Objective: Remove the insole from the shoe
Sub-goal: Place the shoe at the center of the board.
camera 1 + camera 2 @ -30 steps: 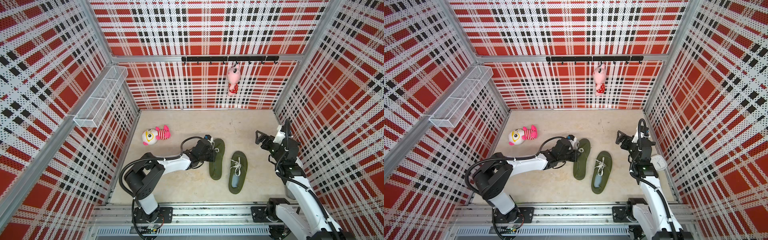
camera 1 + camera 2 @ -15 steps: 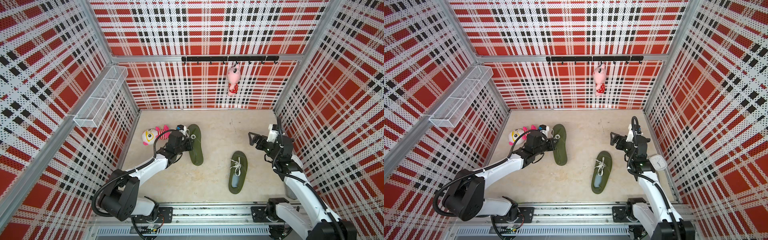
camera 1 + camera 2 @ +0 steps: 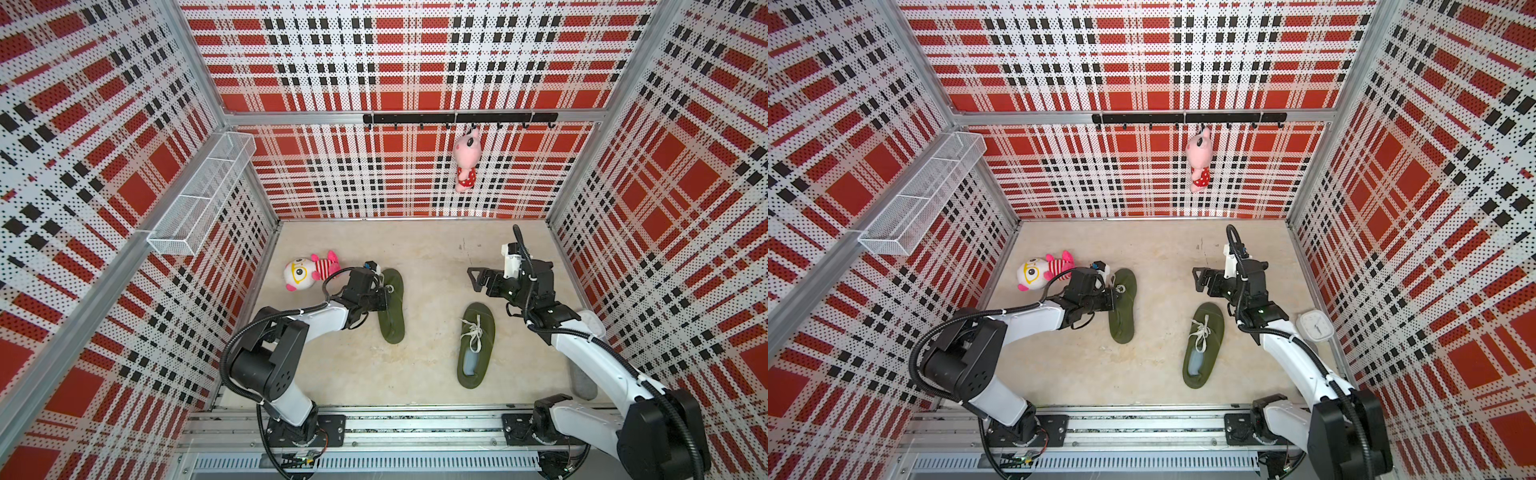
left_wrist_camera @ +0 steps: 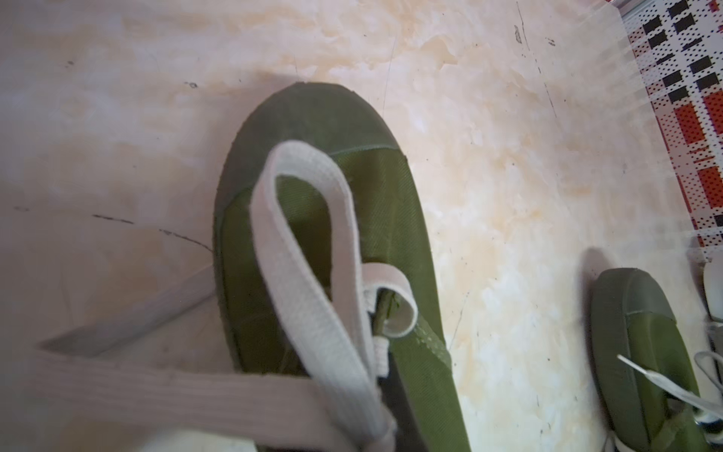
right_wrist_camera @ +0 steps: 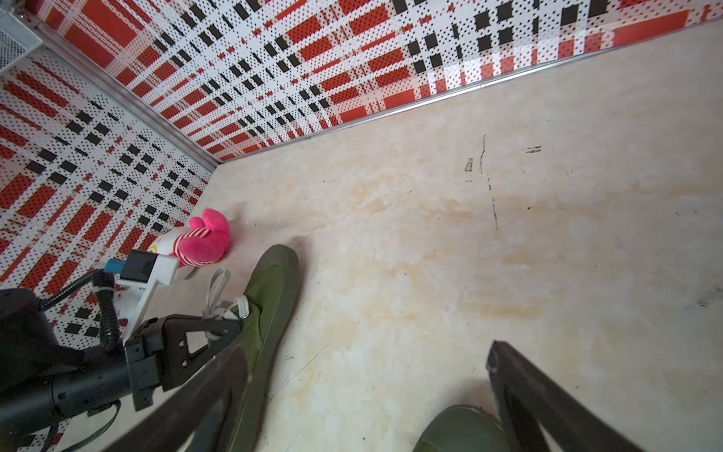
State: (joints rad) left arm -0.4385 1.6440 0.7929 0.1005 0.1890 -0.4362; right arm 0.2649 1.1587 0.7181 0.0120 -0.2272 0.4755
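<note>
Nearest the arm bases, we are looking at the right shoe point(image 3: 484, 318). It is soft olive canvas with a rounded, rubbery toe cap and flat white laces point(image 3: 473, 333) tied loosely. It is lying flat on the counter point(image 3: 428, 249), a pale, marbled, scuffed slab. Its long axis is running near to far, with the heel toward the bases and the toe toward the back wall, leaning slightly right. The insole point(image 3: 469, 365), smooth and pale blue-grey, is sitting inside this shoe and showing through the heel opening.

Just past that toe, the right hand point(image 3: 478, 282) is hovering over bare counter. Its black, open-framed fingers point(image 5: 504, 368) are spread wide and grasping nothing, and the white forearm is rising from the right base.

Well apart to the left, the left shoe point(image 3: 395, 322) is lying in the same olive canvas, also pointing its toe at the back wall. The left arm is folding low, with its forearm reaching across. The left hand point(image 3: 384, 296) is clenched on the laced edge of the left shoe, though we cannot tell whether it is pinching canvas or lace. In the left wrist view a broad woven lace loop point(image 4: 309, 250) is arching over the canvas.

Farther off, a plush toy point(image 3: 309, 272) with a round white face is lying by the left wall. A pink plush point(image 3: 465, 164) is hanging from a black hook rail point(image 3: 415, 118), and a wire basket point(image 3: 203, 199) is jutting from the left wall.
</note>
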